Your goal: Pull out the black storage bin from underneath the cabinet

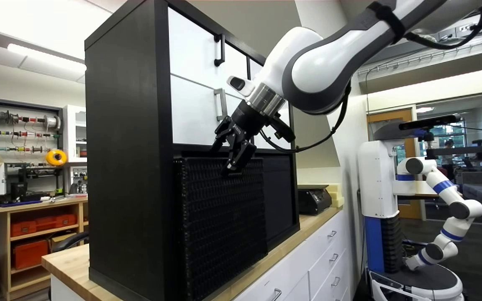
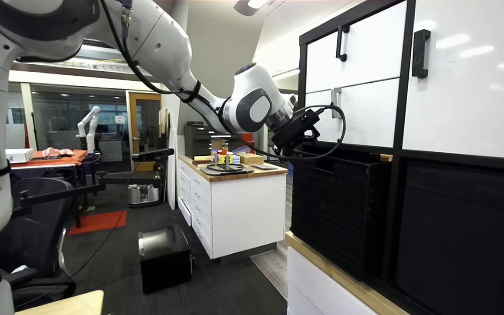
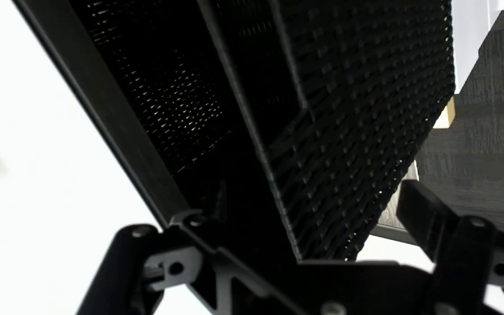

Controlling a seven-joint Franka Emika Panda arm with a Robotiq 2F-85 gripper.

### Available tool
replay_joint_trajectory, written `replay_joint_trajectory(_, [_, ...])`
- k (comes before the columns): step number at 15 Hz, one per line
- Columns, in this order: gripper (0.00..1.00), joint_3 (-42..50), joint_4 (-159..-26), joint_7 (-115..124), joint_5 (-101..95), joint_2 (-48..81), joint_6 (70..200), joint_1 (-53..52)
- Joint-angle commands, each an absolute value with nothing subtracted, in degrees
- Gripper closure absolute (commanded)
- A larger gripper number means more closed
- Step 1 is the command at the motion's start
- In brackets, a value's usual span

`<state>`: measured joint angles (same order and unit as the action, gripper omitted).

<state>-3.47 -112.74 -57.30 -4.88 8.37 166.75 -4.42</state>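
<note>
Where the black storage bin (image 2: 333, 212) juts partway from a lower bay of the cabinet (image 1: 124, 146), the gripper (image 1: 219, 161) hangs over its rim, fingers spread on either side of the front wall. Boxy and woven-looking, notched at the top, the bin stands just behind the edge of a wooden countertop (image 2: 335, 272), open floor (image 2: 230, 288) beyond.

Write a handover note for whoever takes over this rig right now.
Black storage bin: sticks partway out of the lower compartment of the cabinet, under the white drawer fronts.
Gripper: open, near the bin's top front edge; in the wrist view its fingers show on either side of that edge. Whether they touch it, I can't tell.
Done: gripper brought to the bin's front edge.
Left: probably close on the front edge and draw the bin out the rest of the way.
</note>
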Motion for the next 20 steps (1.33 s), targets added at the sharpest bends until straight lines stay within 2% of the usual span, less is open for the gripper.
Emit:
replay_joint_trajectory(1, [0.26, -4.9, -109.0, -61.9, -1.8, 11.1, 167.1, -3.3])
replay_joint_trajectory(12, [0.99, -6.3, -109.6, -66.8, 1.3, 8.8, 164.9, -3.1])
replay_joint_trajectory(20, [0.98, -7.7, -117.0, -76.2, 7.7, -0.4, 159.1, -2.7])
